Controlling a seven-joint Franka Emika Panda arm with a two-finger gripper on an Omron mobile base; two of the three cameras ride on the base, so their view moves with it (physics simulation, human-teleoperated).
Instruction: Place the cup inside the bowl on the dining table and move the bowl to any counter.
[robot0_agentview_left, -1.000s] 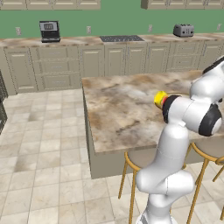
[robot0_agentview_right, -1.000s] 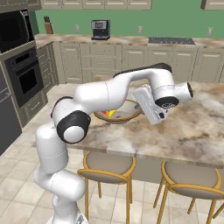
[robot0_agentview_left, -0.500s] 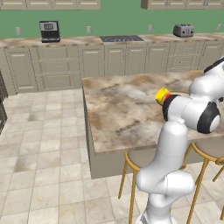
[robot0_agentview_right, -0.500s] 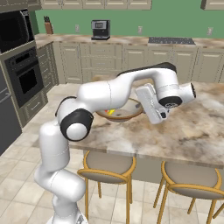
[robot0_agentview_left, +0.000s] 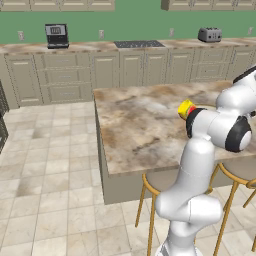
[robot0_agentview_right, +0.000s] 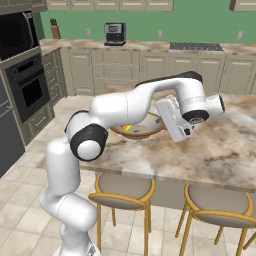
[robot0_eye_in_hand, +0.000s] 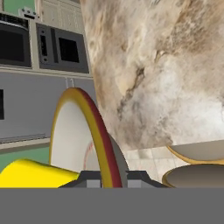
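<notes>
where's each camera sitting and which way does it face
left base view: behind the arm, left side, facing over the dining table toward the counter; arm at right.
right base view: behind it, right side, same way; arm at lower left, across the bowl.
hand view: on the hand, looking along the pincer at the bowl's rim.
shared by base views: table, counter.

The cup (robot0_agentview_left: 186, 108) is largely hidden behind the arm's dark joint; the bowl (robot0_agentview_right: 142, 127) is partly covered by the forearm. The end effector's fingertips are cut off.
</notes>
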